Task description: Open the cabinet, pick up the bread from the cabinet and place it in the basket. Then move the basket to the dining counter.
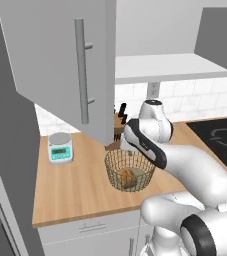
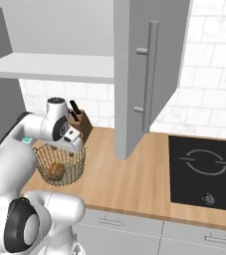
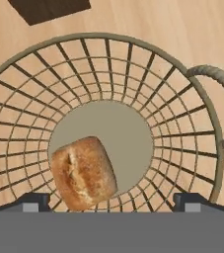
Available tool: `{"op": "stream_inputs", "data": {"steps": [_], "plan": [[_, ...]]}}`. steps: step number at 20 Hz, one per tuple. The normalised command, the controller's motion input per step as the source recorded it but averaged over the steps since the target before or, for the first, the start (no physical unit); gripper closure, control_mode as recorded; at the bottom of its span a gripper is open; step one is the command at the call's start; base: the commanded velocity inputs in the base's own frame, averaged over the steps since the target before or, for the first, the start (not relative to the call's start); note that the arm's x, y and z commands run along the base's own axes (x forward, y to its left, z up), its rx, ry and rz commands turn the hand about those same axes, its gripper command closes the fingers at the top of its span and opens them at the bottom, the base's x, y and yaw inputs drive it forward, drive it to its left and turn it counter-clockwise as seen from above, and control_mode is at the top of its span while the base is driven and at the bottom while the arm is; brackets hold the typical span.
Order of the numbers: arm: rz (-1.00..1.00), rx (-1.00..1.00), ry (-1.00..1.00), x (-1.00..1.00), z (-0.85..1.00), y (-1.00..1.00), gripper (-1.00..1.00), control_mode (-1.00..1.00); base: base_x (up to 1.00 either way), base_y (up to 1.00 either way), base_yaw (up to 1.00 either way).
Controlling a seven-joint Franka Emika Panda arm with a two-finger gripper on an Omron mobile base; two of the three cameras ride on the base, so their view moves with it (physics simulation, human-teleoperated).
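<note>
White glossy tile backs a narrow, smooth wood counter point(image 1: 75, 195), with a flat black cooktop point(image 2: 204, 169) set into it on the right. Above hangs the cabinet point(image 1: 60, 60), light grey and flat-fronted, its door swung open toward the camera with a long round grey bar handle point(image 1: 82, 75) running vertically. On the counter below sits the basket point(image 1: 129, 170), a round bowl of thin tan-brass wire mesh with a thick rim, a solid flat base disc and a twisted rope-like loop handle point(image 3: 222, 106) at one side. Inside it lies the bread point(image 3: 84, 173), a small golden-brown, crusty, roundish lump resting partly on the base disc and partly against the sloping mesh wall. Directly above the basket hangs the gripper point(image 3: 111, 200), its two dark fingertips point(image 3: 32, 201) spread wide apart, one to each side of the bread and pinching nothing. Behind the basket stands a dark wooden knife block point(image 2: 79, 122). Farther left on the counter is a small white kitchen scale point(image 1: 60, 148) with a round metal plate.
</note>
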Motion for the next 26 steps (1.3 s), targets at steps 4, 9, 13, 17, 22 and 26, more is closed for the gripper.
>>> {"op": "stream_inputs", "data": {"steps": [4,9,13,17,22,26], "plan": [[-0.33,-0.01,0.06,-0.12,0.01,-0.79,-1.00,-1.00,0.00,0.00,0.00],[-0.10,0.02,0.09,0.00,0.00,-0.52,-1.00,-1.00,0.00,0.00,0.00],[0.01,0.11,0.07,0.07,-0.03,-0.45,-1.00,-1.00,0.00,0.00,0.00],[0.04,0.06,0.00,0.01,-0.06,-0.06,-1.00,-1.00,0.00,0.00,0.00],[0.06,0.02,-0.02,0.00,-0.07,0.16,-1.00,-1.00,0.00,0.00,0.00],[0.10,0.00,-0.08,0.02,-0.08,0.45,-1.00,-1.00,0.00,0.00,0.00]]}}
